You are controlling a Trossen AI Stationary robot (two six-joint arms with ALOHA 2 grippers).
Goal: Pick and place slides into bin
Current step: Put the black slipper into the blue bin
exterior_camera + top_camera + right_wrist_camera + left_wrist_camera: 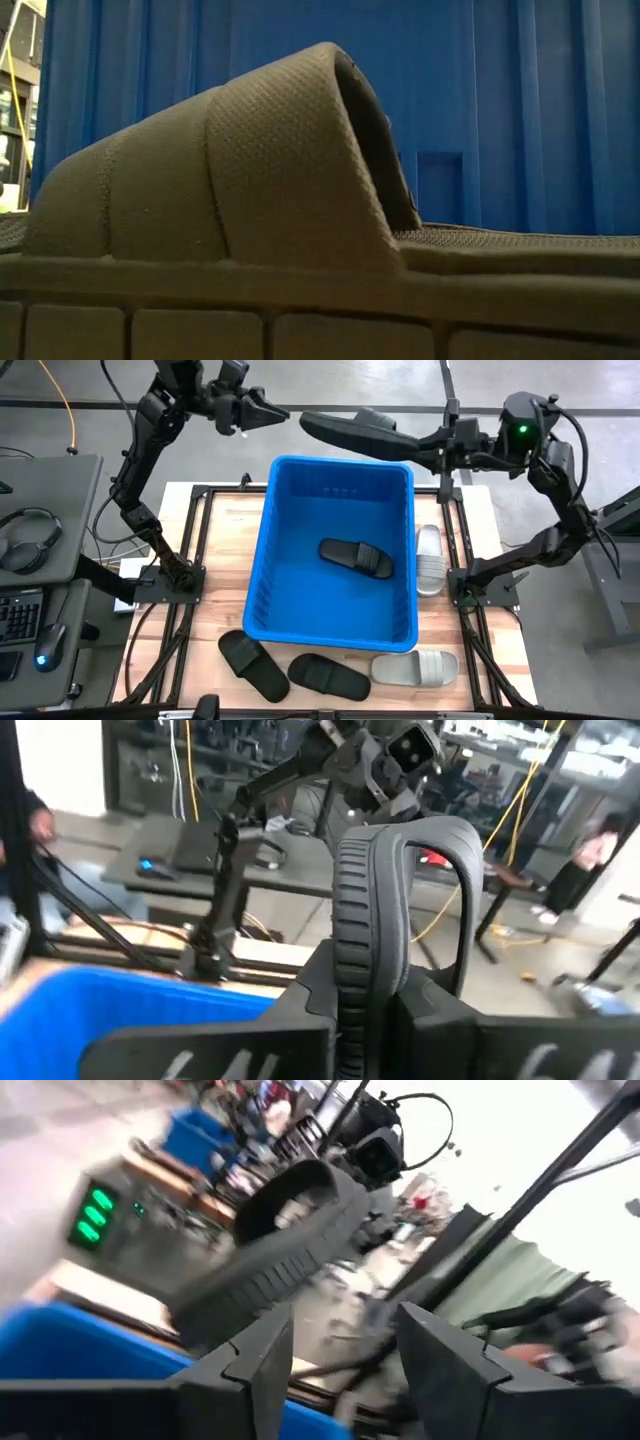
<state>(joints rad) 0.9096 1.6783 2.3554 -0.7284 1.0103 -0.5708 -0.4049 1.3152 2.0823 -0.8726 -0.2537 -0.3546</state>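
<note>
1. While the black sandal (345, 428) hangs in the air above the far rim of the blue bin (262, 550), treat it as a light, rubbery thing: it looks soft enough to flex and bob at its free end, with a ribbed sole that should give the jaws some bite.
2. You have it by one end, edge-on, in the right gripper (425, 448); its jaws are clamped tight on the sole, as the right wrist view shows (350, 982). The sole edge or the wide strap are the sensible places to take hold.
3. Your left gripper (282, 412) sits just beside the sandal's free end, over the far left corner of the bin. Its jaws stand partly apart and hold nothing; the sandal is close ahead of them but not between them (330, 1370).
4. One black sandal (356, 556) already lies inside the bin.
5. On the tabletop (218, 530), two black sandals (253, 664) (328, 676) and a grey one (415, 666) lie along the near side, and another grey one (429, 559) lies right of the bin.
</note>
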